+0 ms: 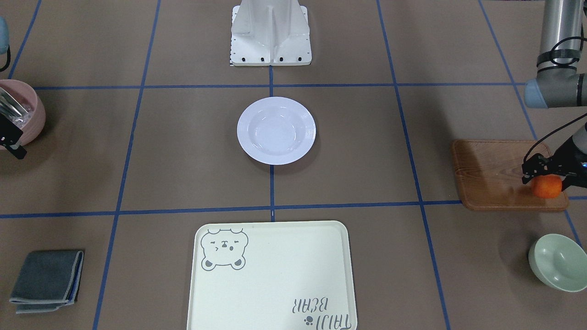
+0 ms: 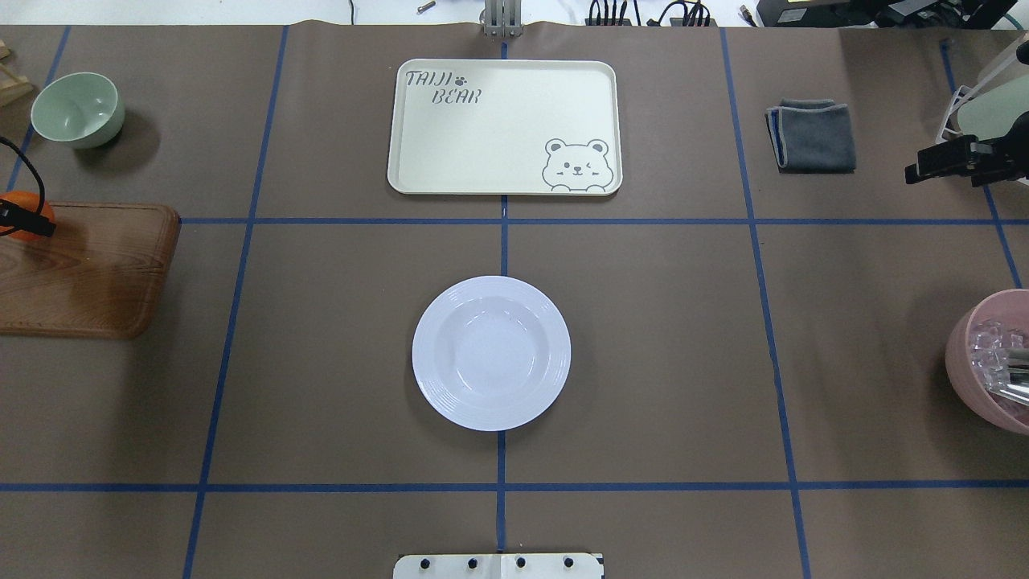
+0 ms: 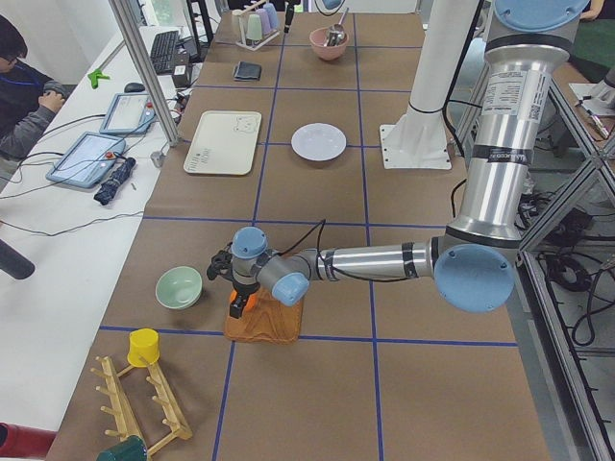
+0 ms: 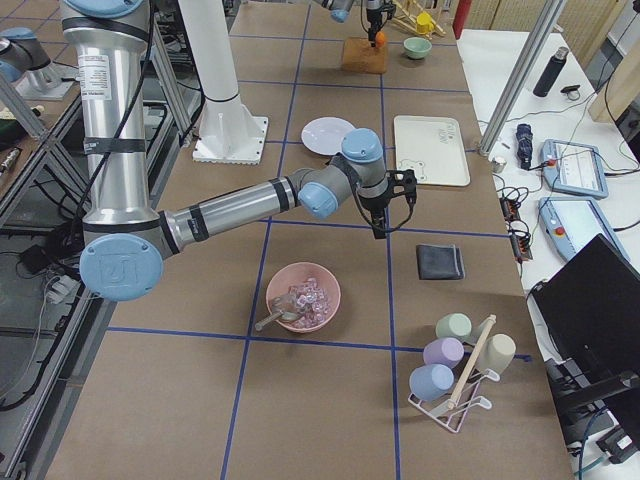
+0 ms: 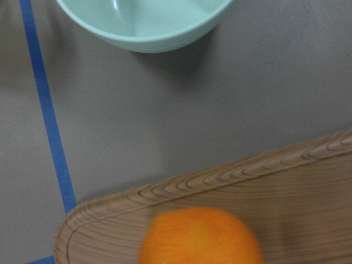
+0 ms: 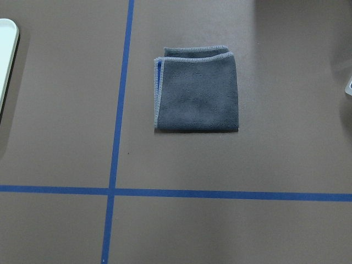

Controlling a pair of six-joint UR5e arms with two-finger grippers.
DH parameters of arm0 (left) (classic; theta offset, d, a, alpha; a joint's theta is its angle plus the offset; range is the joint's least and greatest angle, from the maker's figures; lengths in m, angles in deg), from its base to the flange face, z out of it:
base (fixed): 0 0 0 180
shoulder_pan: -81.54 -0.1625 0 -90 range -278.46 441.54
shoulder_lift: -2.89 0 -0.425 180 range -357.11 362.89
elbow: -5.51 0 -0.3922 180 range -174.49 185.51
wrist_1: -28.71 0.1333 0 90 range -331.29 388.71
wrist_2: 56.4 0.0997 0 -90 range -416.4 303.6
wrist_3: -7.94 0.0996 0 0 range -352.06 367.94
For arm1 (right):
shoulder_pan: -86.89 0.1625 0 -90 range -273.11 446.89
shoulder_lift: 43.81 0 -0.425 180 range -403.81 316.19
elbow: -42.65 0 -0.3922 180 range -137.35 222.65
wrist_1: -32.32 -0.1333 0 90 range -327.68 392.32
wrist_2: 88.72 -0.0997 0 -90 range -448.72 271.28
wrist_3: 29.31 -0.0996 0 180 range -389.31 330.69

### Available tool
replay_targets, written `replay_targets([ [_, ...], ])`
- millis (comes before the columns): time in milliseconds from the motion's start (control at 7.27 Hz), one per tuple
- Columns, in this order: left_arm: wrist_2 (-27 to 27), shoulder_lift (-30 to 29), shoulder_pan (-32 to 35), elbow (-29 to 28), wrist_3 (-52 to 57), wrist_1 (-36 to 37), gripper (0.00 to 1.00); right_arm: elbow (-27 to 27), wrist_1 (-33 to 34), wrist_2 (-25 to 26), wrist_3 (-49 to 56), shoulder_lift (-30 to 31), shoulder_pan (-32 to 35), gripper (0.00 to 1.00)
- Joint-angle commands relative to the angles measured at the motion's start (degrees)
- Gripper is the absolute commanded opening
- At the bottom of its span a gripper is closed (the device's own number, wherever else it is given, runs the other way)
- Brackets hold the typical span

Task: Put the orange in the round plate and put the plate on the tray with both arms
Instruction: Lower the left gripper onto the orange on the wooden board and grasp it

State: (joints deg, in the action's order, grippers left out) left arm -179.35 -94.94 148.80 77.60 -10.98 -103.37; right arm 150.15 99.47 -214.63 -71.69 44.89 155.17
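Observation:
The orange (image 1: pixel 546 187) is at the outer corner of the brown wooden board (image 1: pixel 490 174), with my left gripper (image 1: pixel 546 182) open around it, one black finger on each side. In the left wrist view the orange (image 5: pixel 201 237) fills the bottom centre, just over the board's rim. The round white plate (image 2: pixel 491 352) lies empty at the table's centre. Beyond it, the cream bear tray (image 2: pixel 482 153) holds nothing. My right gripper (image 2: pixel 916 171) hovers far to the other side, above the table near the grey cloth (image 6: pixel 197 89); its jaws are wide open.
A pale green bowl (image 2: pixel 78 108) stands just past the wooden board. A pink bowl (image 2: pixel 989 362) with cutlery is at the right edge. A cup rack (image 4: pixel 460 365) stands at the right end. A person (image 3: pixel 24 96) sits at a side desk.

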Motion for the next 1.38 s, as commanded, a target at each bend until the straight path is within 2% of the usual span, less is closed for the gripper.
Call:
replay_targets([
  [0,-1.2,-0.9,0.0,1.3,0.1,0.8,0.98,-0.1,0.0,0.7,0.2,0.0,-0.3,1.00],
  [962,-2.6,0.6,-0.1,1.3,0.2,-0.2,0.98,-0.4,0.0,1.3,0.2,0.0,-0.3,1.00],
  [1100,-2.6,0.7,-0.1,1.3,0.2,-0.3,0.95,-0.4,0.0,1.3,0.2,-0.1,-0.3,1.00],
  [1238,-2.6,0.6,-0.1,1.3,0.1,-0.3,0.60,-0.4,0.0,1.3,0.2,-0.1,-0.3,1.00],
])
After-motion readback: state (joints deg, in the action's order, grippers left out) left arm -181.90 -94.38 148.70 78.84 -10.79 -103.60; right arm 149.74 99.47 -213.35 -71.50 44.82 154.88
